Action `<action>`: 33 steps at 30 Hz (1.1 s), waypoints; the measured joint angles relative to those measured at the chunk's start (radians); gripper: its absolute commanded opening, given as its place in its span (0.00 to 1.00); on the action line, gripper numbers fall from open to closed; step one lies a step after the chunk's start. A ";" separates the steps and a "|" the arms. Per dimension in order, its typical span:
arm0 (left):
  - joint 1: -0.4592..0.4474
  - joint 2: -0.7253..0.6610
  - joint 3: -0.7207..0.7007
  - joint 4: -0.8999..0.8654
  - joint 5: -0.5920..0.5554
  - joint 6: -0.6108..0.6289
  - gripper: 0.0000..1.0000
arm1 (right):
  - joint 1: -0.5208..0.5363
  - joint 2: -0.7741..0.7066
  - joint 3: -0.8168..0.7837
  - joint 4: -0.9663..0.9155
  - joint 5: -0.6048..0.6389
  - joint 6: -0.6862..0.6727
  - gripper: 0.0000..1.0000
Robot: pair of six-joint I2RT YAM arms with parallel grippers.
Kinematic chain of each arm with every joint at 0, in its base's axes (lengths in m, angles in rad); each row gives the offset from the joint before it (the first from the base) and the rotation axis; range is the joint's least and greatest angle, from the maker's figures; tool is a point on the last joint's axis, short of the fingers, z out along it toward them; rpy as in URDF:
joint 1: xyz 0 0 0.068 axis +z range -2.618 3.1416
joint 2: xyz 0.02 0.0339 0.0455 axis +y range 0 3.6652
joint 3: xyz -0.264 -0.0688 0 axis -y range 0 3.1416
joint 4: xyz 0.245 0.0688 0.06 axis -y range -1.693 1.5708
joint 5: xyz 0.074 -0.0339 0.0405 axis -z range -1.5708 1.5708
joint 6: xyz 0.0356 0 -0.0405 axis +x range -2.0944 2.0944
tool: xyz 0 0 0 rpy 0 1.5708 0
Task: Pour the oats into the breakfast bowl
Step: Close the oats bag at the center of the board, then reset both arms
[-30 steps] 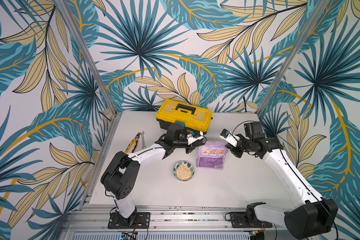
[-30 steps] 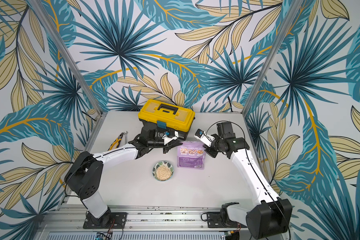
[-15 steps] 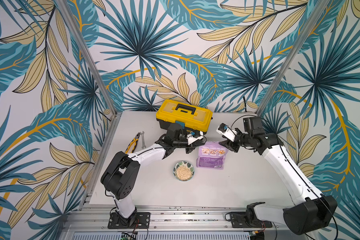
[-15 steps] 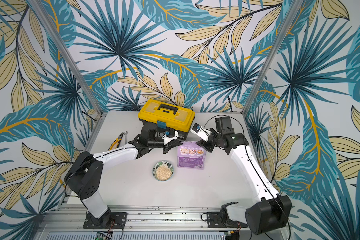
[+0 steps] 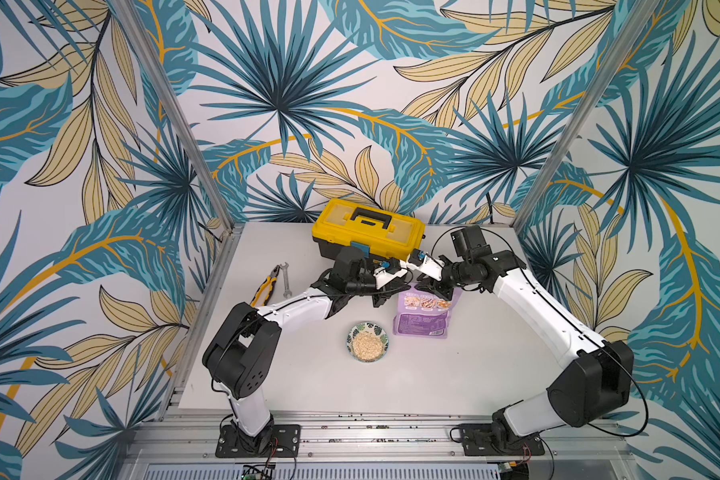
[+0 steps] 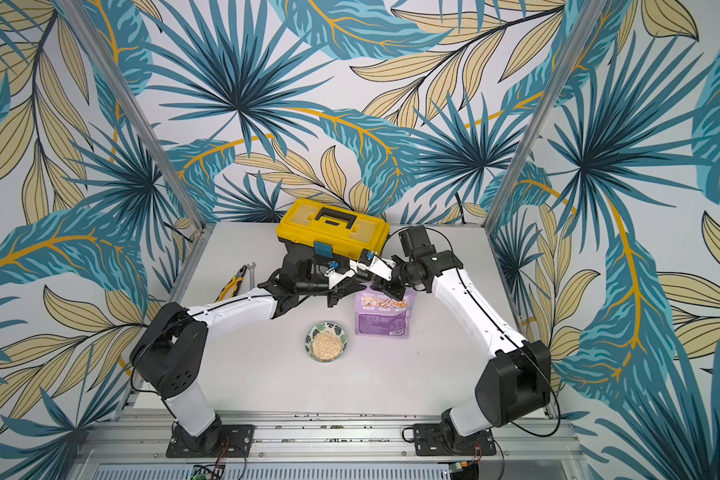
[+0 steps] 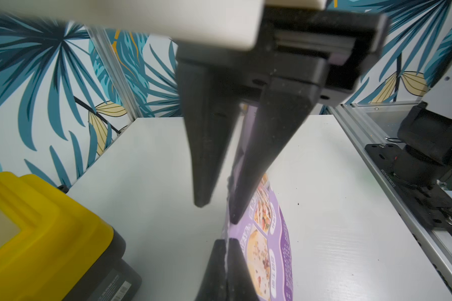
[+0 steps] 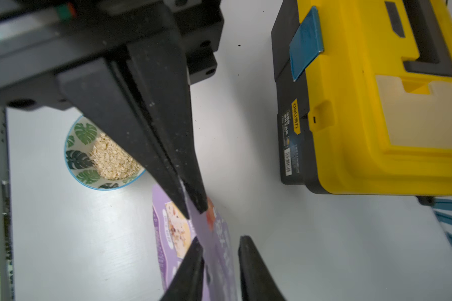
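On the white counter [image 5: 308, 395], found the bowl [image 5: 353, 332], filled with oats [image 5: 366, 345], just beside the purple pouch [image 5: 424, 323]. Saw left fingers [image 7: 214, 273] clamped on the pouch's top edge, right fingers [image 8: 253, 273] narrowly apart around it.
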 measured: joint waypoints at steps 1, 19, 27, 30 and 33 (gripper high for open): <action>0.002 0.001 -0.001 0.005 -0.002 -0.004 0.00 | 0.001 0.005 0.003 -0.010 -0.003 -0.004 0.00; -0.001 -0.017 -0.018 0.034 -0.051 -0.018 0.65 | -0.086 -0.251 -0.080 0.175 0.040 0.122 0.92; 0.072 -0.273 -0.212 0.093 -0.161 -0.094 0.95 | -0.206 -0.473 -0.154 0.372 0.126 0.356 0.99; 0.109 -0.404 -0.312 0.109 -0.298 -0.146 1.00 | -0.246 -0.537 -0.187 0.431 0.224 0.454 0.99; 0.134 -0.528 -0.404 0.109 -0.466 -0.214 1.00 | -0.289 -0.596 -0.247 0.488 0.356 0.551 0.99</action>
